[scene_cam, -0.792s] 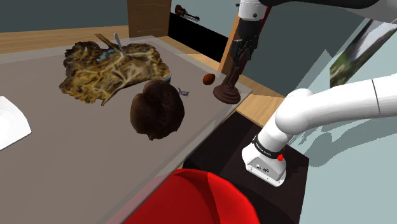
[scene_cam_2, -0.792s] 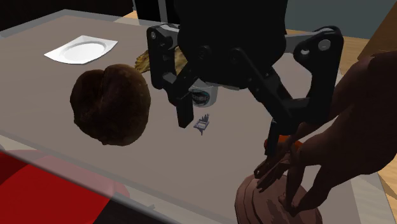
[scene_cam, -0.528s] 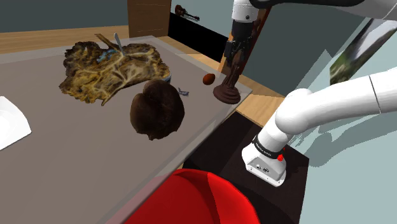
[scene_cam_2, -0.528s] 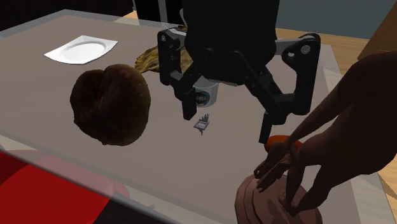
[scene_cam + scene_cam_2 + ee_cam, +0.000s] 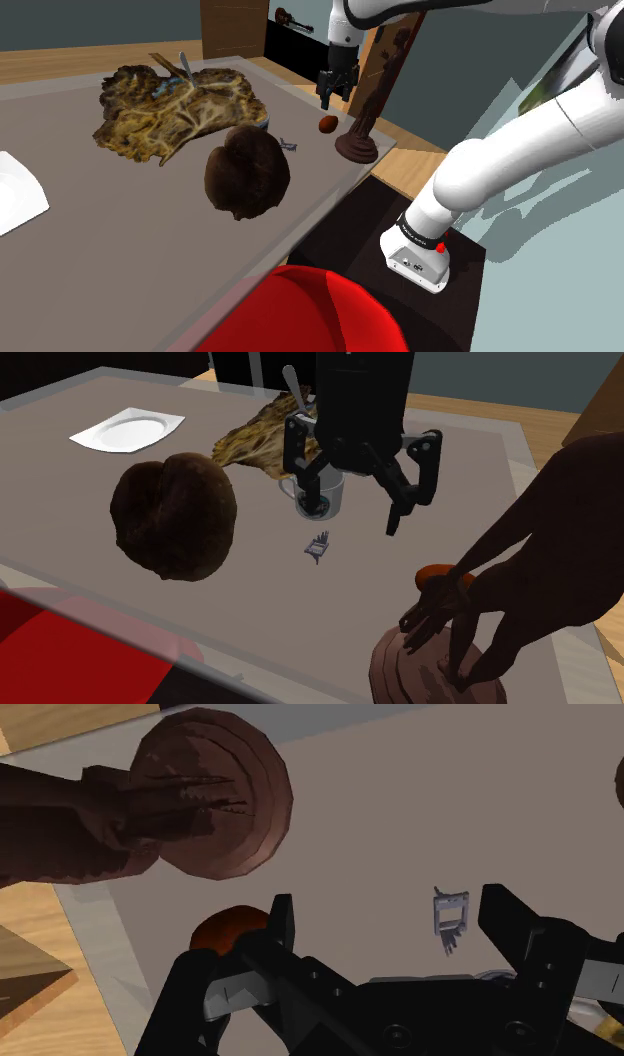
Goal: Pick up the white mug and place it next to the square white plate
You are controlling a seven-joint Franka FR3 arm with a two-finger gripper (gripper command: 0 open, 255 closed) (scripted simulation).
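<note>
The big white arm [image 5: 520, 130] reaches from its stand out over the table [image 5: 120, 250]. We think it goes that far because the white mug sits near the table's far side.

A big brown lump [image 5: 175, 517] lies between the mug and the square white plate [image 5: 127, 430]. The plate is well apart from the mug, so the mug may have to go up and over the lump.

A flat, yellow-brown leafy thing [image 5: 255, 442] lies just behind the mug. A dark brown statue [image 5: 500, 602] that looks like a hand stands at the table's edge.

The white mug [image 5: 335, 502] stands upright. The gripper [image 5: 348, 519] hangs close by it and points down. Its two black fingers are spread wide and hold nothing. In the second exterior view one finger is in front of the mug, but we cannot tell how high above it the gripper is. We guess the fingers are wide so the mug can fit between them.

The room has grey-blue walls, a wooden floor and a wooden cabinet [image 5: 235, 30]. The table top is flat, plain grey-brown. A little red-brown oval [image 5: 440, 574] lies beside the statue. A tiny grey clip [image 5: 319, 545] lies just beside the mug.
</note>
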